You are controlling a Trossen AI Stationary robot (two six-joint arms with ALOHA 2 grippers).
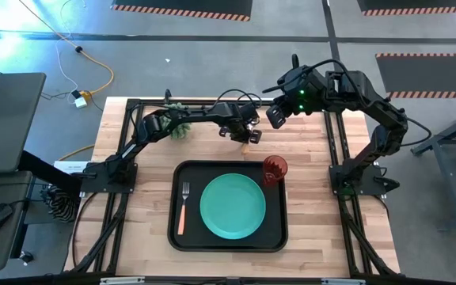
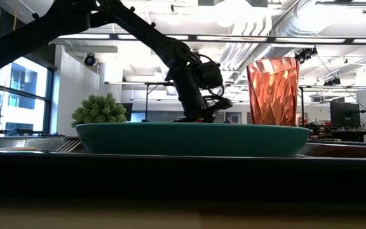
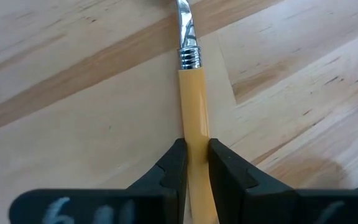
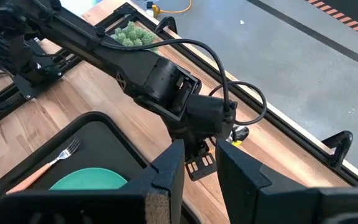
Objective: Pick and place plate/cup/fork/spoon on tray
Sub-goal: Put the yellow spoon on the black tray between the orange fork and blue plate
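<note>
1. Two dark fingers of the left gripper (image 3: 196,171) are pinched onto the tan-orange handle of the spoon (image 3: 191,93), which lies flat on the wooden surface (image 1: 149,198) at about 12 o'clock from the tray (image 1: 174,237), just beyond its far rim.
2. Right gripper (image 4: 197,165) hangs above the far right part of the surface with its jaws apart and nothing between them, just waiting.
3. Risk, as I see it: the grip is on a narrow smooth handle, well back from the metal end, so the spoon could pivot or slip out on the lift. The cup (image 1: 275,169) stands at the tray's 1 o'clock corner, near the path in, so a low swing could tip it.
4. Count: one plate (image 1: 233,207) in the tray's middle, one fork (image 1: 184,207) at its 9 o'clock side, one cup, one spoon not yet in, one tray. Also one green potted plant (image 1: 180,127) at 11 o'clock.
</note>
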